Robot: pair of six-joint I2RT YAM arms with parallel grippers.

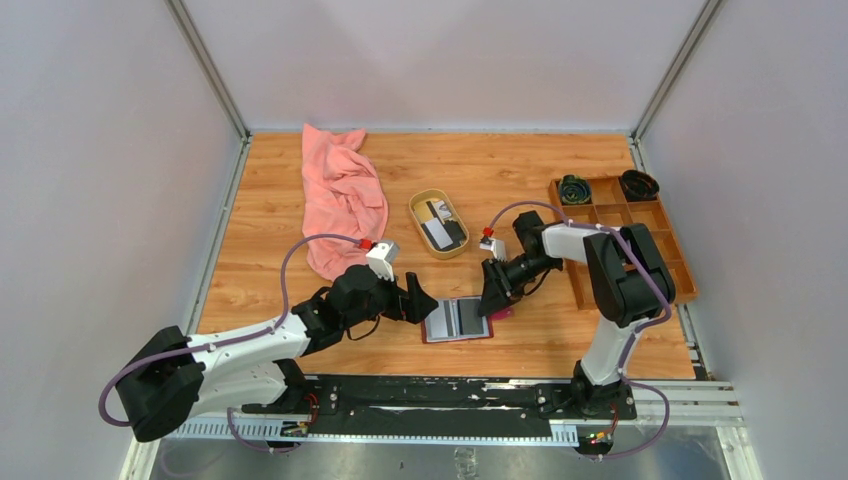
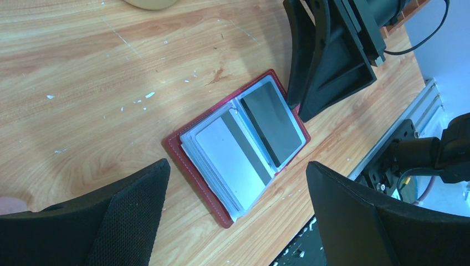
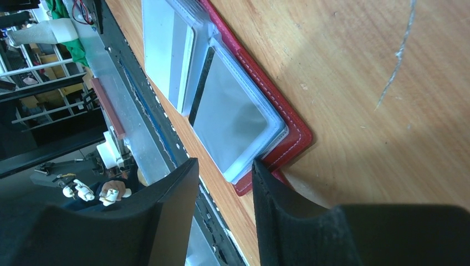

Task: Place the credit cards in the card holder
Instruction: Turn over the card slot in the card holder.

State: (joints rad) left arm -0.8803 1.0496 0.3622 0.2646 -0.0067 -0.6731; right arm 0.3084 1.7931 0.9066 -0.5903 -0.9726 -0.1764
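Your card holder [image 1: 458,320] lay open and face up on the counter [image 1: 520,190] near the front edge, ready for loading. Left fingers [image 2: 127,216] stood released wide beside it, empty. Right fingers [image 3: 282,216], partly parted at its corner, grasped nothing, likely there to steady it.

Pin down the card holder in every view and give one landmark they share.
Top external: card holder lies open, low centre of the picture.
Left wrist: card holder at the picture's centre.
Right wrist: card holder upper middle, running off the top.
Shared landmark: the right pincer at its red edge.
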